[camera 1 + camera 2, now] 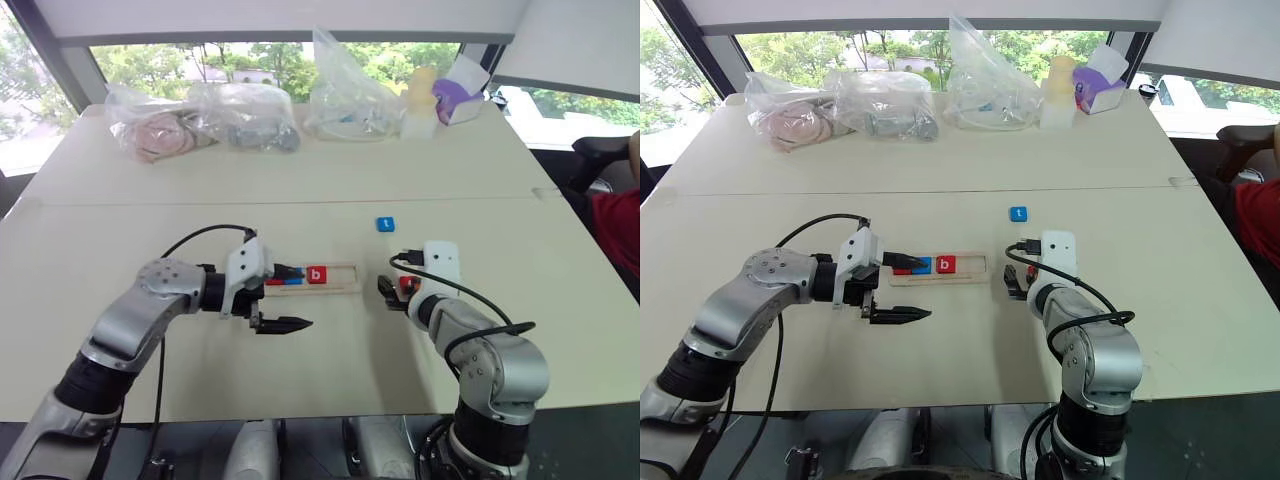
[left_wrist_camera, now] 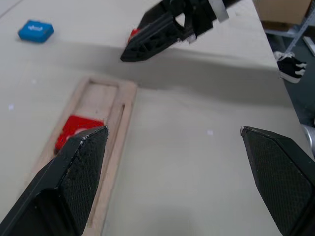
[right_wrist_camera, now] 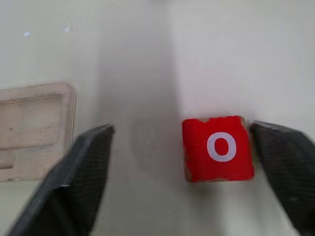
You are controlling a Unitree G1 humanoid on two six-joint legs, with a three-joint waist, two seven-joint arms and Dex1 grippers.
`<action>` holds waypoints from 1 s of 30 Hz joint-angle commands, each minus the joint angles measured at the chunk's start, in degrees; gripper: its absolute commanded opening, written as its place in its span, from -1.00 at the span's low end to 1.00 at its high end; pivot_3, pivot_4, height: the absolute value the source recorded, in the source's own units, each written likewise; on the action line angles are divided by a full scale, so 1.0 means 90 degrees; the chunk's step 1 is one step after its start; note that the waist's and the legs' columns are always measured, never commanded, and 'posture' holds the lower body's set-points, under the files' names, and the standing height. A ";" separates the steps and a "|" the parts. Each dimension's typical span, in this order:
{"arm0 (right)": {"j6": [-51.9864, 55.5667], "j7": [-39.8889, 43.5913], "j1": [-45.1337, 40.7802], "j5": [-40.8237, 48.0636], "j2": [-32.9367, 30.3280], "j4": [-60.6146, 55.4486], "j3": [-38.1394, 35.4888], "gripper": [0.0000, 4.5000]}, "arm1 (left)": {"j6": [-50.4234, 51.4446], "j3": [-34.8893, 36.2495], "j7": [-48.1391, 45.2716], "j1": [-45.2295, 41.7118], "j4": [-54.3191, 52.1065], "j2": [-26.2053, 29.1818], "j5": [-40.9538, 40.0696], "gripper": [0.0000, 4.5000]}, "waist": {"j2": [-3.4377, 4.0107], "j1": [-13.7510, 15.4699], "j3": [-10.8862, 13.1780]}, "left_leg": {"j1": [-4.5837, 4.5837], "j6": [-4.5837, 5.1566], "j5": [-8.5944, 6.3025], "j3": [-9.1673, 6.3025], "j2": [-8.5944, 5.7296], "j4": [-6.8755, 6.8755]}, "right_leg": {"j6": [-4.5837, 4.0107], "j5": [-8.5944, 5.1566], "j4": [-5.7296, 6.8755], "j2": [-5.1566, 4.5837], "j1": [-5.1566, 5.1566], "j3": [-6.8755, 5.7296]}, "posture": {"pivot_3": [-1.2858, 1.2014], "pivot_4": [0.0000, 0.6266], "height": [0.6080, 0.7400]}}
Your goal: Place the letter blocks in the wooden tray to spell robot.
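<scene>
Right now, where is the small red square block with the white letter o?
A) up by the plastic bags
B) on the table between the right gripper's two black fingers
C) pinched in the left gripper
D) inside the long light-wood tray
B: the red square o block lies flat on the pale table between the open right gripper fingers, outside the light-wood tray.

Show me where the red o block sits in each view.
Left eye view: red o block under the right gripper.
Right eye view, same spot.
Left wrist view: red sliver behind that gripper.
Right wrist view: between open fingers.
Shared landmark: wooden tray end.
</scene>
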 commanded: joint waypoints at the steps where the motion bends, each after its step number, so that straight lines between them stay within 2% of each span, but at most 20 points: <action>1: -0.1046 0.0706 -0.0588 0.0314 -0.0765 0.0363 -0.0532 0.97 | -0.0228 0.0132 -0.0089 -0.0025 -0.0098 0.0083 0.0082 1.00 | 0.0004 0.0005 0.0004 | -0.0001 0.0000 0.0000 0.0002 -0.0002 0.0001 | -0.0001 -0.0001 -0.0003 -0.0003 0.0000 0.0000 | 0.03 -0.52 0.92; 4: -0.2501 0.2590 -0.0569 0.0883 -0.2138 0.1179 -0.0250 0.97 | -0.0223 0.0111 -0.0203 -0.0045 -0.0250 0.0090 -0.0027 1.00 | 0.0003 0.0002 0.0004 | 0.0000 0.0001 0.0000 0.0006 -0.0003 -0.0001 | 0.0001 0.0000 -0.0029 -0.0003 0.0014 -0.0001 | 0.03 -0.52 0.92; 8: -0.4583 0.5190 -0.0260 0.1118 -0.3998 0.2575 0.0198 0.97 | 0.0043 0.0264 -0.0447 -0.0117 -0.0607 0.0255 -0.0382 1.00 | 0.0002 0.0001 0.0004 | -0.0002 0.0017 -0.0010 0.0002 0.0001 -0.0016 | 0.0012 0.0000 -0.0055 0.0006 0.0024 -0.0006 | 0.03 -0.52 0.92; 12: -0.6291 0.6830 -0.0398 0.1188 -0.4860 0.4066 0.0430 0.97 | 0.0242 0.0279 -0.0625 -0.0276 -0.0762 0.0324 -0.0655 1.00 | 0.0003 -0.0002 0.0007 | -0.0001 0.0023 -0.0014 0.0004 0.0001 -0.0015 | 0.0013 -0.0001 -0.0056 0.0006 0.0025 -0.0005 | 0.03 -0.52 0.92; 17: -0.7559 0.7719 -0.0681 0.0709 -0.5254 0.5315 0.1074 0.97 | 0.0175 0.0147 -0.0744 -0.0385 -0.0687 0.0411 -0.0485 1.00 | 0.0003 -0.0014 0.0007 | 0.0007 0.0023 -0.0013 0.0012 0.0007 -0.0006 | 0.0012 0.0000 -0.0050 0.0015 0.0028 -0.0002 | 0.03 -0.52 0.92; 22: -0.8257 0.8275 -0.0792 0.0658 -0.5241 0.5764 0.1390 0.97 | 0.0383 0.0222 -0.0593 -0.0320 -0.0795 0.0414 -0.0528 1.00 | 0.0003 0.0007 0.0007 | 0.0005 0.0022 -0.0013 0.0010 0.0006 0.0000 | 0.0013 0.0000 -0.0049 0.0010 0.0029 -0.0002 | 0.03 -0.52 0.92; 30: -0.9116 0.8383 -0.1101 0.0376 -0.4954 0.6553 0.1688 0.97 | 0.0725 0.0320 -0.0232 -0.0229 -0.0977 0.0327 -0.0657 1.00 | 0.0004 -0.0001 0.0007 | 0.0008 0.0021 -0.0012 0.0009 0.0005 0.0006 | 0.0013 0.0001 -0.0042 0.0006 0.0030 -0.0001 | 0.03 -0.52 0.92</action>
